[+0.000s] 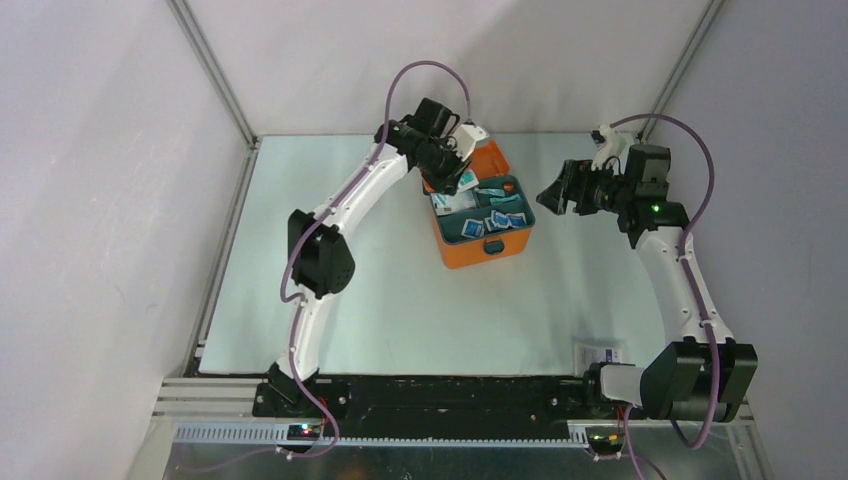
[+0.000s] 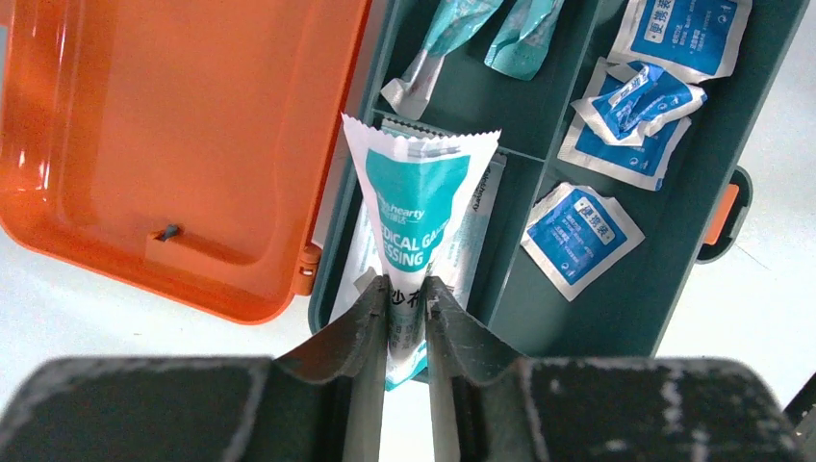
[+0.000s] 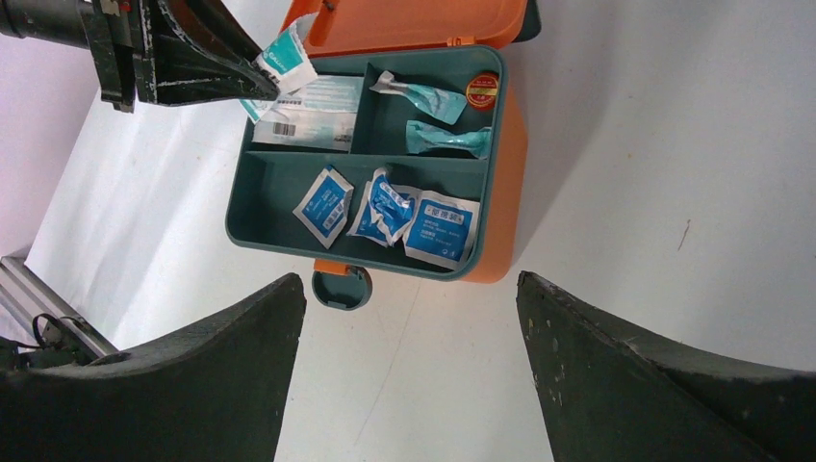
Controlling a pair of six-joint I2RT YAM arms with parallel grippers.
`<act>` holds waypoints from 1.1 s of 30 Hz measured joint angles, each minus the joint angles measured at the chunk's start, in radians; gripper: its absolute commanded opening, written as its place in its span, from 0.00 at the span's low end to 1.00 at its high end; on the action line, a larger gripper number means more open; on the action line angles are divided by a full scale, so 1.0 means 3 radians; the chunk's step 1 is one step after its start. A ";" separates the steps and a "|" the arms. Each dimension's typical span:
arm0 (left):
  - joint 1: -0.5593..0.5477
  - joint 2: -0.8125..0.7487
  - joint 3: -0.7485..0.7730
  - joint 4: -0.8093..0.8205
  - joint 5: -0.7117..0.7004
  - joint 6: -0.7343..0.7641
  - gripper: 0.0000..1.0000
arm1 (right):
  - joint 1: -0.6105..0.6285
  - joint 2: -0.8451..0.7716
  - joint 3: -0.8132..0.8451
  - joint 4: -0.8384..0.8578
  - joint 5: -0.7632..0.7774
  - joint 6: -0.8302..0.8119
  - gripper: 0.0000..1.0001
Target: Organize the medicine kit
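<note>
The orange medicine kit stands open at the table's middle back, lid flat behind it, dark teal compartment tray inside. My left gripper is shut on a white and teal gauze packet, held above the tray's back-left compartment, where another packet lies. Blue sachets fill the front compartment; teal wrapped items lie in the back right. My right gripper is open and empty, in the air to the kit's right, also in the top view.
A small white and blue packet lies on the table near the right arm's base. The kit's teal latch hangs open at its front. White walls close in the table at the back and sides.
</note>
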 measured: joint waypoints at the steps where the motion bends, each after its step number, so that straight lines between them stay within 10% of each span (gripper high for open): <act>1: -0.0011 0.0006 0.0000 0.0000 -0.0006 0.0011 0.26 | -0.0001 -0.0001 -0.0005 0.0000 0.0000 0.0000 0.85; 33: -0.0202 0.0055 -0.0200 -0.0004 -0.0609 0.0173 0.53 | -0.0090 -0.0069 -0.0089 0.0066 -0.0051 0.0060 0.86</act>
